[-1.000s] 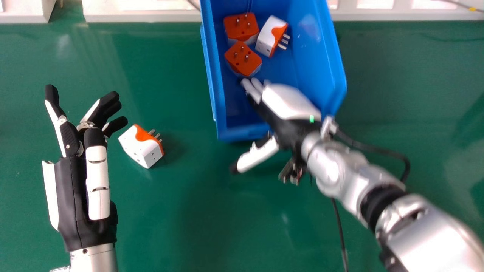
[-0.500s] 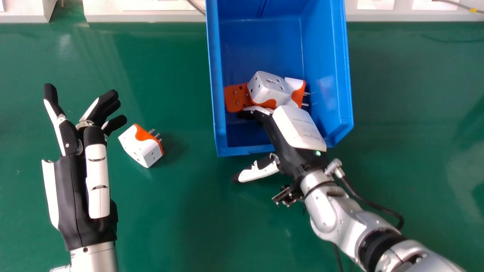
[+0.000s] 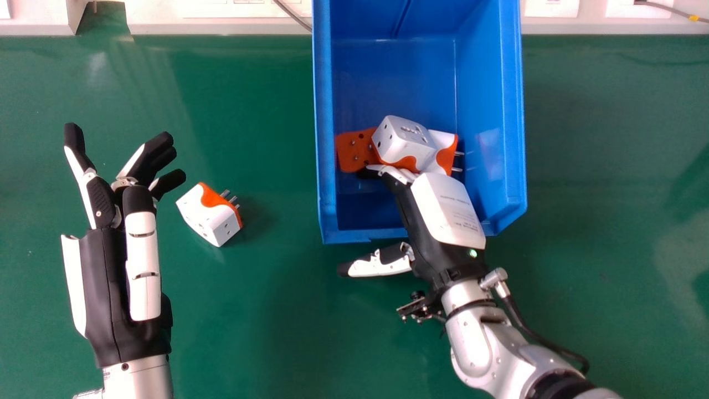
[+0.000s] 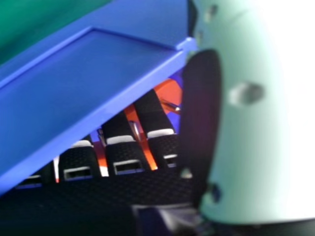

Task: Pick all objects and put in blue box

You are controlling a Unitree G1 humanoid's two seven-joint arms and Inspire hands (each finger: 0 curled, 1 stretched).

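In the head view my right hand [image 3: 447,210] lies over the near rim of the blue box [image 3: 503,111], fingers inside against the adapters and the thumb stretched outside. In the box, a white and orange adapter [image 3: 404,138] rests tilted against an orange-faced one [image 3: 352,152] and another white and orange one [image 3: 447,151]. A further white and orange adapter [image 3: 206,213] lies on the table beside my open left hand [image 3: 105,277], not touching it. In the right hand view, the blue box wall [image 4: 83,81] covers part of my right hand [image 4: 123,153], its extended fingers near orange surfaces.
The green table [image 3: 249,321] spreads around the box and between the hands. A pale ledge [image 3: 216,26] with a grey cable [image 3: 292,14] runs along the far edge. A black cable [image 3: 540,332] hangs beside my right forearm.
The blue box has slid toward me and slightly right along with my right hand. Its adapters have shifted toward the near end and bunched together. My left hand has stayed still.
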